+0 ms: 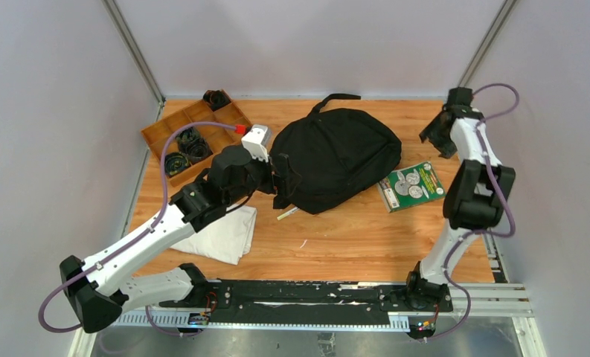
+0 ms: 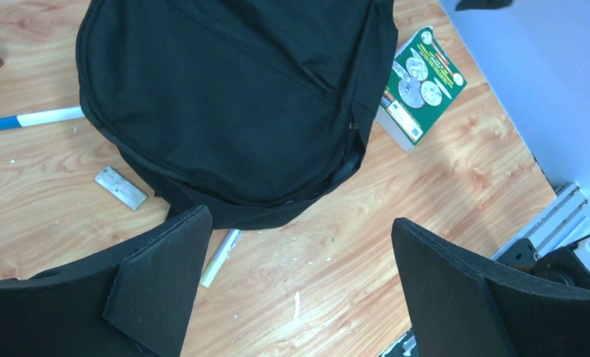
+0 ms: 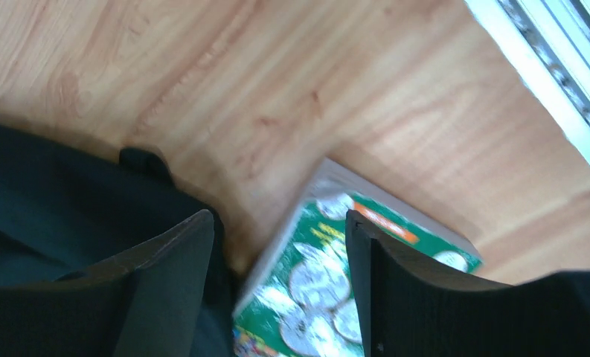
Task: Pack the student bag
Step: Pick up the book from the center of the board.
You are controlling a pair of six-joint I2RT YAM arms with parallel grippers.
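The student bag point(image 1: 336, 156) is a large black backpack lying flat mid-table, its loop handle toward the far edge. At the bag's left edge my left gripper point(image 1: 278, 180) is open; in the left wrist view the gripper point(image 2: 299, 275) has bare wood and a white pen between its fingers, with the bag point(image 2: 232, 97) just ahead. My right gripper point(image 1: 436, 138) hovers near the bag's right side, open. In the blurred right wrist view the gripper point(image 3: 280, 253) stands over the edge of a green book point(image 3: 314, 290), beside the bag point(image 3: 53, 193).
The green book point(image 1: 411, 186) lies right of the bag. A white pen point(image 2: 221, 256) pokes out from under the bag. A blue-and-white marker point(image 2: 31, 117) and a small grey block point(image 2: 120, 187) lie nearby. A folded white cloth point(image 1: 221, 234) and a wooden tray point(image 1: 195, 134) are at left.
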